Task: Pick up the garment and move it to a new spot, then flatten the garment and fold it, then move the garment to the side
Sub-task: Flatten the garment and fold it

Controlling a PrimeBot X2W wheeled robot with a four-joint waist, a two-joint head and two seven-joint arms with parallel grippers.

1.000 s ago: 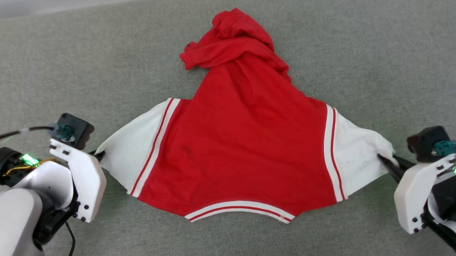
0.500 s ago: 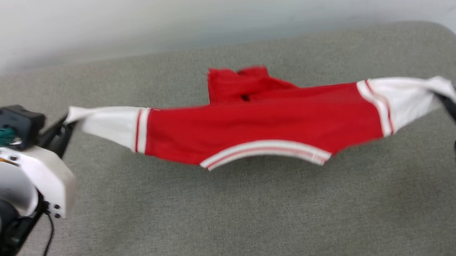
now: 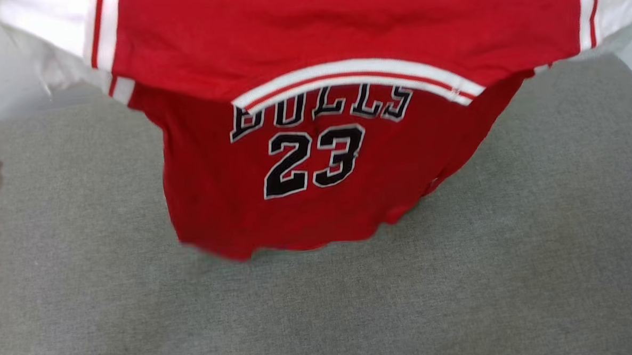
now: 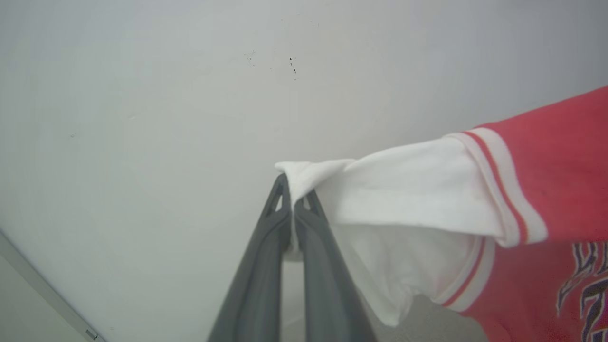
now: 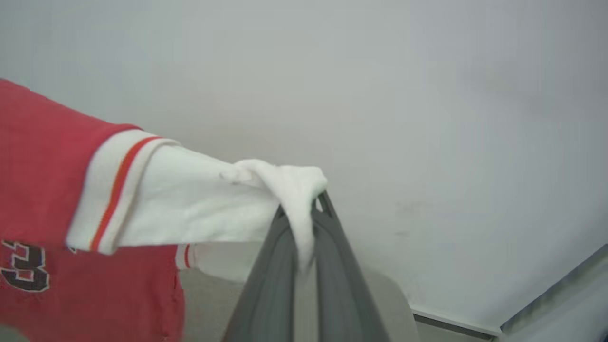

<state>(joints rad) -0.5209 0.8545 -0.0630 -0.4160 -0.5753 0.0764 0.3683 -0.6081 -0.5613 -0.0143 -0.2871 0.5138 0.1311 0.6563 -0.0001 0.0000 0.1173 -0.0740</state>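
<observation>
Over the grey padded surface (image 3: 512, 275) the garment (image 3: 306, 199) hangs spread wide, "23" facing us. The left gripper (image 4: 294, 194) is clenched on one white sleeve tip, the right gripper (image 5: 304, 209) pinches the other, and a pale wall (image 4: 142, 95) stands behind.

A grey-green woven fabric surface (image 3: 459, 278) spreads from near to far, its far right corner (image 3: 612, 66) rounded. Behind it stands a plain pale wall (image 4: 142, 95), softly and evenly lit, with a few tiny dark specks (image 4: 292, 66) on it. In the left wrist view a thin pale strip (image 4: 42, 280) slants along the wall's lower edge; in the right wrist view a grey trim (image 5: 456, 324) lines its foot, with a darker band (image 5: 555, 285) beside it
</observation>
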